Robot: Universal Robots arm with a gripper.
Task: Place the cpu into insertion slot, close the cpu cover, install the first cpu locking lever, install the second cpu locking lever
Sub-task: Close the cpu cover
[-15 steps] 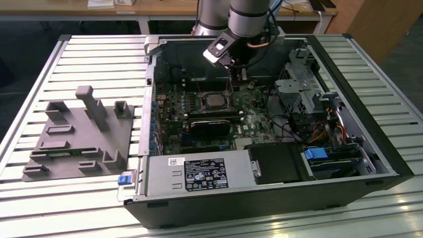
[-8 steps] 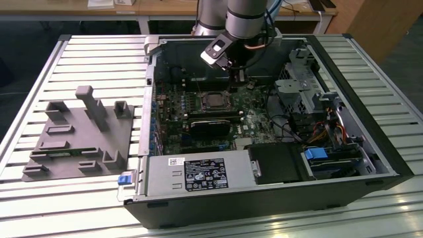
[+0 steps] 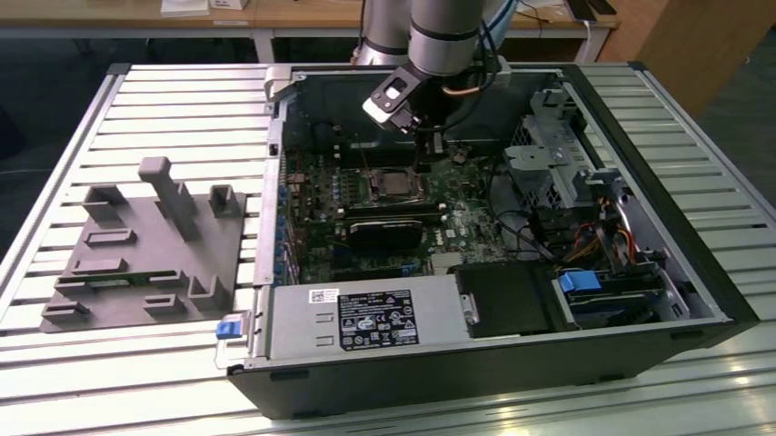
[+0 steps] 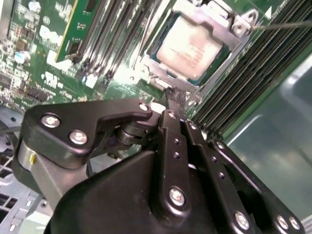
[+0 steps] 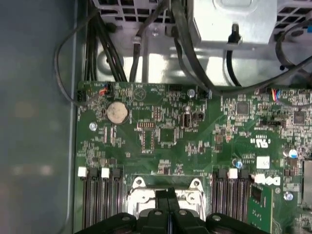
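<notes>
The cpu (image 4: 191, 45) is sitting flat in the insertion slot (image 3: 376, 185), dull silver top showing, just beyond the tips of the hand (image 4: 174, 97); the hand is standing closed, fingers (image 5: 161, 207) pressing together with nothing visible between them, tips meeting the socket's near edge, actual contact not resolvable; the cpu cover (image 4: 231, 41) is lying down around the chip, framing it; at the cover's tabbed far corner a thin locking lever (image 4: 285, 24) is running away from the hand, long axis pointing out across the black memory slots (image 4: 253, 73); in the exterior view, the open computer case (image 3: 485, 363) is resting on the slatted table (image 3: 158, 100).
</notes>
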